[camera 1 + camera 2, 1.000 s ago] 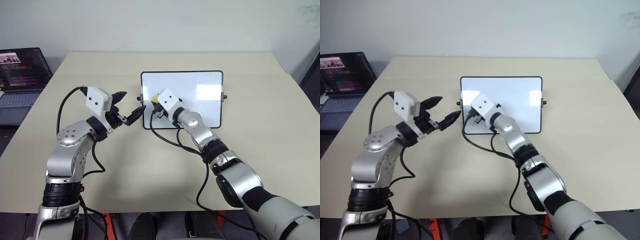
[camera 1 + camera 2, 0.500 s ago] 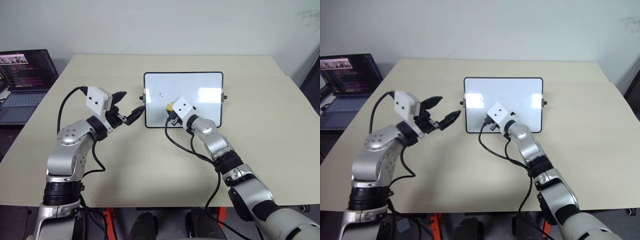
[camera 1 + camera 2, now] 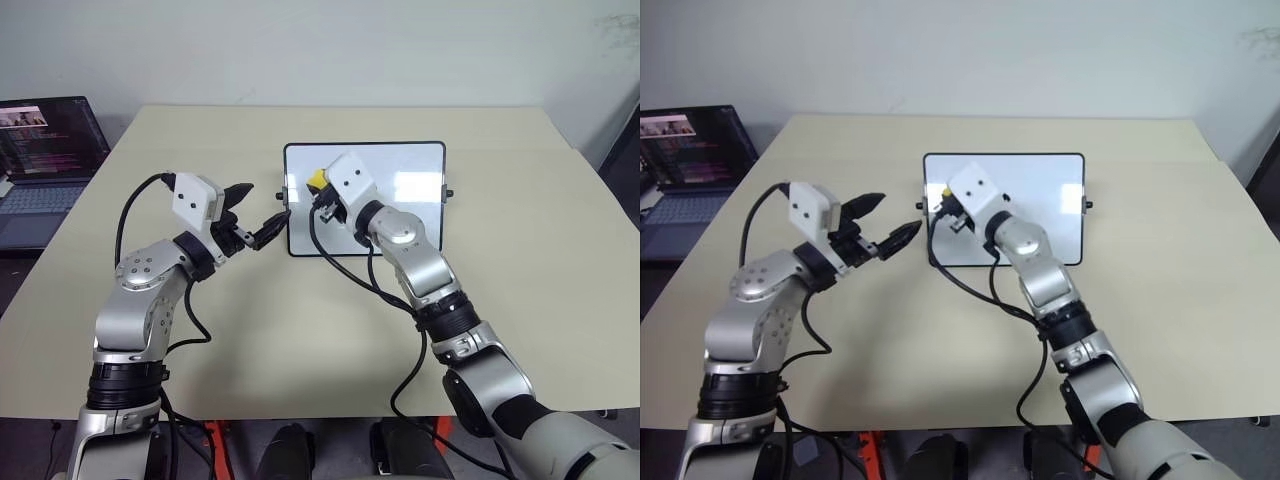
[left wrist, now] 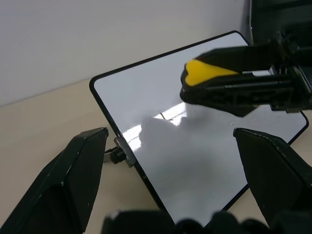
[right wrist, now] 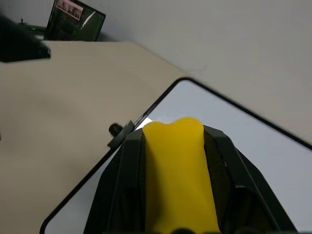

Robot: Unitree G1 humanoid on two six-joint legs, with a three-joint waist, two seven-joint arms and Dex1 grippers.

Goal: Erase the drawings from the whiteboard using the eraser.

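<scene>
Clamping the eraser (image 5: 178, 175), right gripper (image 3: 318, 192) fingers are closed on its yellow block above the whiteboard's (image 3: 400, 165) left part. Left gripper (image 3: 258, 213) stands spread, empty, just beside the board's left knob on the table (image 3: 300, 330).

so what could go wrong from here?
1. The right gripper pinches the eraser over the whiteboard's left part; a hard press could shove the board, which lies loose on the table.
2. The open left gripper hovers by the board's left edge knob; a leftward wipe might clip it.
3. A faint mark could be missed.
</scene>
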